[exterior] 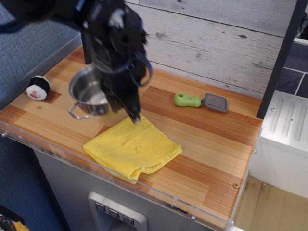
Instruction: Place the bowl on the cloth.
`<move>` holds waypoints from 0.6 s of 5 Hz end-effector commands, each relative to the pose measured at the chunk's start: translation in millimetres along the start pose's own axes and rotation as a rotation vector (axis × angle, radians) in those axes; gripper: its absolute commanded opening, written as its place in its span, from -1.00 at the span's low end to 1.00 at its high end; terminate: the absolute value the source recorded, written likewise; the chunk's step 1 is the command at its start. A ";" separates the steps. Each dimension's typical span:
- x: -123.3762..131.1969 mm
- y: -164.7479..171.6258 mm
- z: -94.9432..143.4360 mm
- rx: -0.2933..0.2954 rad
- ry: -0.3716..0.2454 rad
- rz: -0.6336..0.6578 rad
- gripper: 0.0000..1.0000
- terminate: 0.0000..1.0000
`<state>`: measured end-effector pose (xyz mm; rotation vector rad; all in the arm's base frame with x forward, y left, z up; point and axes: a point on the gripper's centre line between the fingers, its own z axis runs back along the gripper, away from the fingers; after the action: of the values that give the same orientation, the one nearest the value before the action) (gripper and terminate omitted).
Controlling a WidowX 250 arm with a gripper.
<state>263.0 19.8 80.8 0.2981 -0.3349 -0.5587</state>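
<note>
The shiny steel bowl (88, 94) with wire loop handles hangs in the air above the counter's left half, gripped at its right rim. My black gripper (120, 103) is shut on the bowl's rim, its lower fingertip (134, 118) just over the cloth's far corner. The yellow cloth (132, 149) lies flat near the counter's front edge, below and right of the bowl. The bowl is left of the cloth, not over its middle.
A green-handled grey utensil (201, 101) lies at the back right. A small sushi-roll toy (38, 87) sits at the far left. A clear acrylic lip (159, 199) runs along the front edge of the wooden counter (207, 139). A plank wall stands behind.
</note>
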 end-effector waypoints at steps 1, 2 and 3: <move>2.3 -37.1 10.3 -0.013 -0.046 -0.098 -1.00 -1.00; -1.3 -48.6 1.9 -0.019 -0.027 -0.152 -1.00 -1.00; -5.7 -54.9 -6.2 -0.050 0.003 -0.171 -1.00 -1.00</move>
<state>236.2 -20.5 47.4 0.2749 -0.2649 -0.7294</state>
